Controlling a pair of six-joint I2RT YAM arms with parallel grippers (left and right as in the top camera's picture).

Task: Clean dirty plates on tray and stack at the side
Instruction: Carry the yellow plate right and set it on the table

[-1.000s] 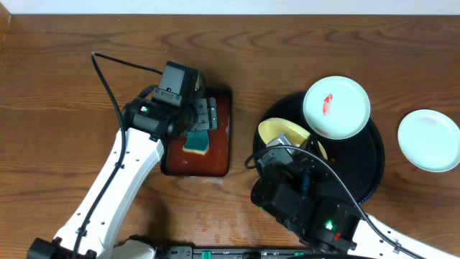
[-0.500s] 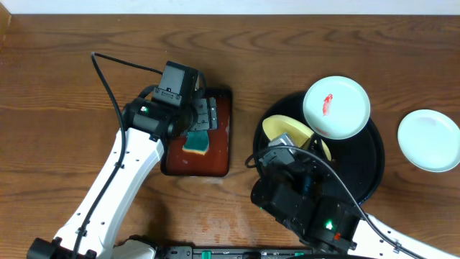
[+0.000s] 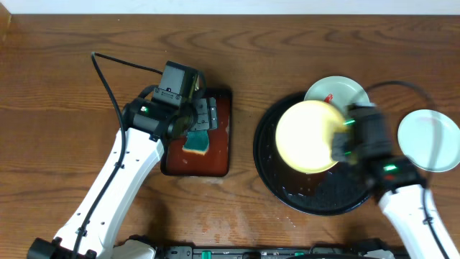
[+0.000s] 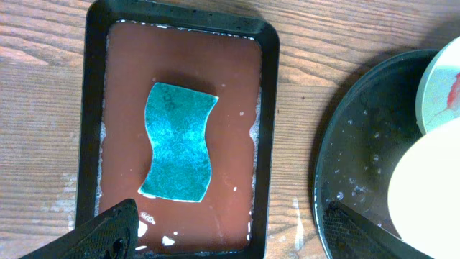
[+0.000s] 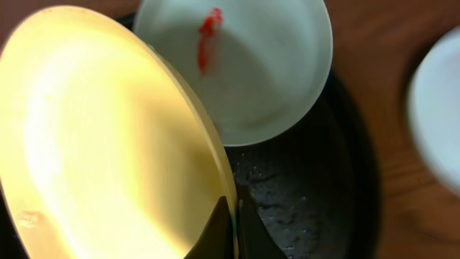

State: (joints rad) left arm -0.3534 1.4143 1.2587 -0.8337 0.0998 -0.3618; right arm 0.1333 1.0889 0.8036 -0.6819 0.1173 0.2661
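Observation:
My right gripper [image 3: 339, 146] is shut on the rim of the pale yellow plate [image 3: 307, 136] and holds it lifted over the black round tray [image 3: 327, 198]; in the right wrist view the fingers [image 5: 233, 223] pinch the yellow plate's [image 5: 100, 137] edge. A mint-white plate with a red smear [image 3: 338, 92] rests at the tray's far edge, partly hidden by the yellow plate; it also shows in the right wrist view [image 5: 251, 65]. A clean mint-white plate [image 3: 430, 139] lies on the table right of the tray. My left gripper [image 4: 230, 226] is open above the reddish-brown tray.
A rectangular reddish-brown tray [image 3: 219, 155] holds a teal sponge [image 3: 195, 142], seen also in the left wrist view [image 4: 177, 141], in a shallow wet film. A black cable [image 3: 118, 65] runs across the table at the left arm.
My right arm has swung from the tray's near left to its right side, and the yellow plate has come down from held tilted above the tray to held face-up above it. The left arm has not moved.

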